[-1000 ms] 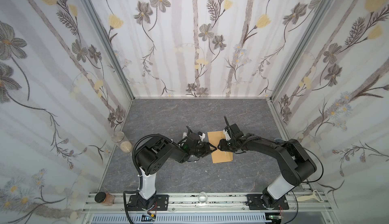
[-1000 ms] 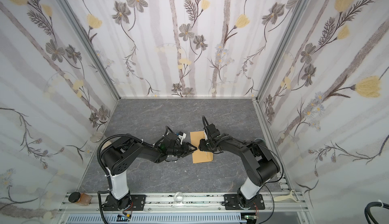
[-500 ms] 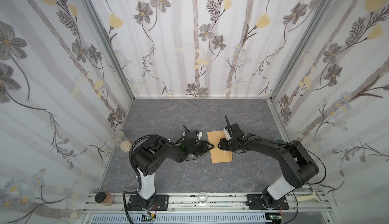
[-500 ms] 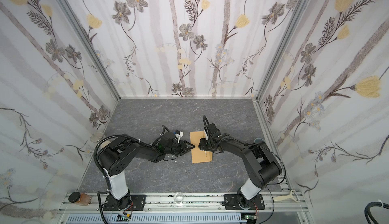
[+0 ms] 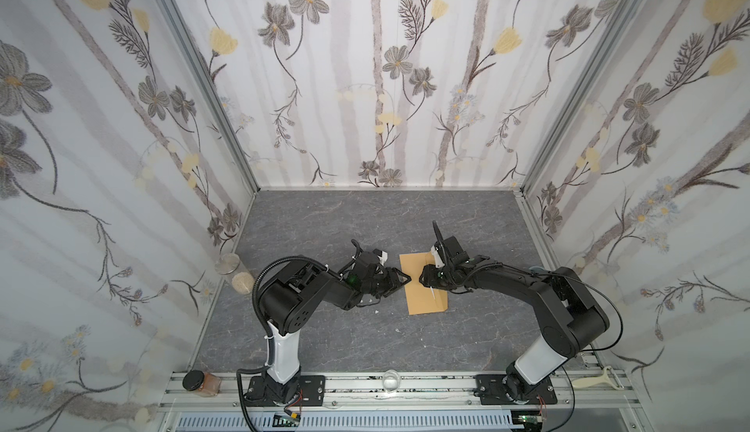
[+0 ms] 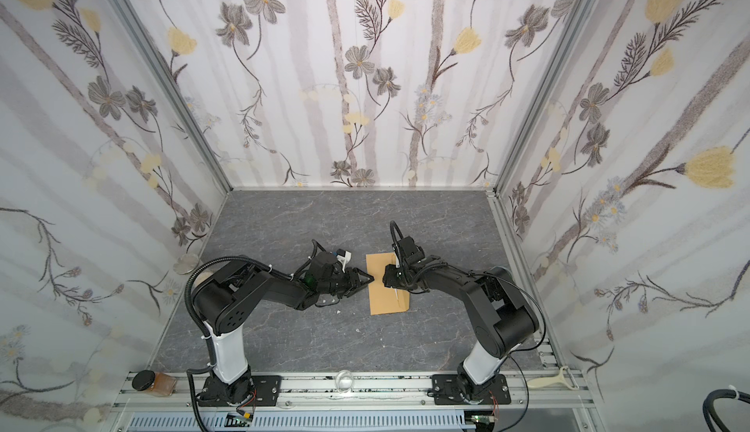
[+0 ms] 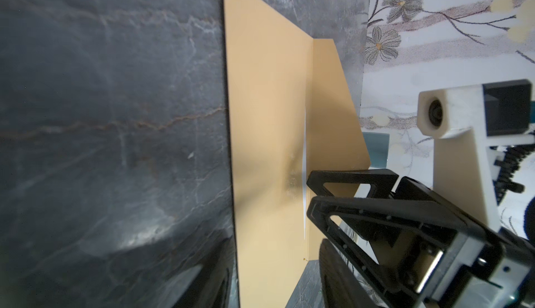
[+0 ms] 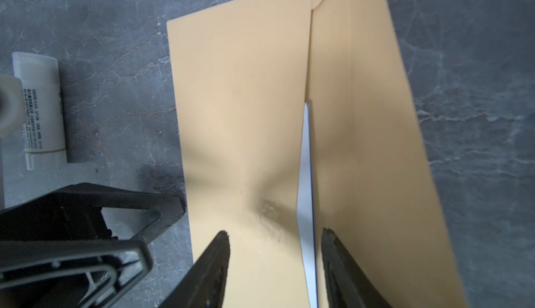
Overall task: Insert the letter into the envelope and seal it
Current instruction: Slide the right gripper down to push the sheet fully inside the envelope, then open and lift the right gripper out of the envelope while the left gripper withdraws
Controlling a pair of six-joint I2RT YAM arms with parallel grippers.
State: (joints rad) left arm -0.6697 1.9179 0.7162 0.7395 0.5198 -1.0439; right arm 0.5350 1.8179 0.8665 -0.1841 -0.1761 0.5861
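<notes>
**Both grippers held low at the envelope, jaws apart**

The envelope (image 5: pixel 424 302) is laid flat near the middle of the grey table (image 5: pixel 345 215), its long side running away from the front rail (image 5: pixel 438 387). Its flap (image 7: pixel 333 104) is seen lifted off the body at a tilt.

Of the letter (image 8: pixel 306 193) only a thin white sliver with a blue edge is shown, at the mouth beneath the flap. The rest is hidden inside the envelope.

The left arm (image 5: pixel 300 288) is raised from its base on the rail, folded at the elbow, and stretched low toward the centre. The left gripper (image 5: pixel 407 279) is brought to the envelope's near long edge. Its jaws are held apart and nothing is gripped between them.

The right arm (image 5: pixel 527 284) is posed as a mirror of it, with the forearm reaching inward and the wrist kept low. The right gripper (image 8: pixel 275 248) is held just over the envelope, pointing mostly down at it. Its fingers (image 8: pixel 214 269) are spread on either side of the fold line and the letter's exposed edge, and nothing is seen clamped.

In the right wrist view a white glue stick (image 8: pixel 43 109) is seen lying on the table just beside the left gripper, apart from the envelope.
</notes>
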